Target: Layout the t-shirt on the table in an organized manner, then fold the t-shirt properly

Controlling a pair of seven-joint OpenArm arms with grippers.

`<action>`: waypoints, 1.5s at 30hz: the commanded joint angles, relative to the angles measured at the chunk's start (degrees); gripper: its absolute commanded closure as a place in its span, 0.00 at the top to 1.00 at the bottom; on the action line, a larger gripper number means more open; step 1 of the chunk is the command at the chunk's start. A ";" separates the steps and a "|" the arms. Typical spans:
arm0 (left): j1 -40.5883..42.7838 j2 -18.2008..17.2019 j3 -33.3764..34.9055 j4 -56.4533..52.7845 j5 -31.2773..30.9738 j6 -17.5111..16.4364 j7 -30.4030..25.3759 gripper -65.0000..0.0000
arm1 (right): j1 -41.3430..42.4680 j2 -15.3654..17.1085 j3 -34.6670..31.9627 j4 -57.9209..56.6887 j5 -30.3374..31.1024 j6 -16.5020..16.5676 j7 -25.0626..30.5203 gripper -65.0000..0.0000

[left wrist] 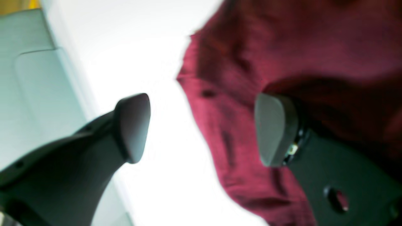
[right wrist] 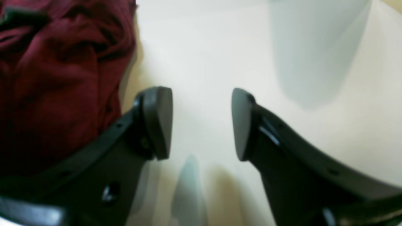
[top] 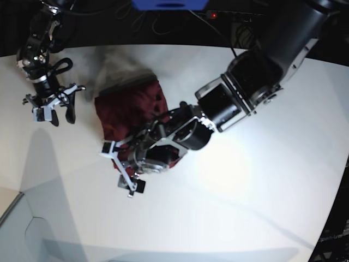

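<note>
In the left wrist view the left end effector [left wrist: 201,128] fills the lower half of the frame with its two pads spread wide and nothing between them. One pad hangs over bare white surface [left wrist: 132,47]; the other sits against the dark red t-shirt [left wrist: 282,56], whose wrinkled edge runs down the middle of the frame. In the right wrist view the right end effector [right wrist: 202,124] is also spread and empty, over bare surface at centre frame, with the cloth bunched at the upper left, beside one finger rather than between the two.

Farther off, the base view shows the shirt as a crumpled heap left of centre on the surface, not yet laid out. The big arm reaches in from the upper right, bends down and ends at the heap's lower edge. The slimmer arm hangs at the upper left, its end effector pointing down just beside the heap and apart from it.

The fabric looks soft, light and limp. It should drape and slide easily on the smooth top, so a single pinch would likely drag the whole bundle. Better holds, by my judgement, are a hem edge or a shoulder seam, one per arm, pulled apart to flatten it. Which fold is hem or sleeve cannot be told here.
</note>
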 commanded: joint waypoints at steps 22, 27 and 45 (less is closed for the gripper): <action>24.03 -12.51 -46.69 36.51 0.02 0.53 6.73 0.39 | 2.90 -3.99 -6.31 -5.19 1.06 0.36 1.69 0.46; 33.61 -14.27 -58.91 42.75 -0.07 0.53 6.64 0.24 | 2.38 -5.48 -6.22 -5.28 1.15 0.36 1.69 0.46; 44.77 -14.36 -76.58 46.88 -7.81 0.44 6.73 0.24 | -2.02 -9.79 -5.95 -0.62 1.15 0.36 1.69 0.46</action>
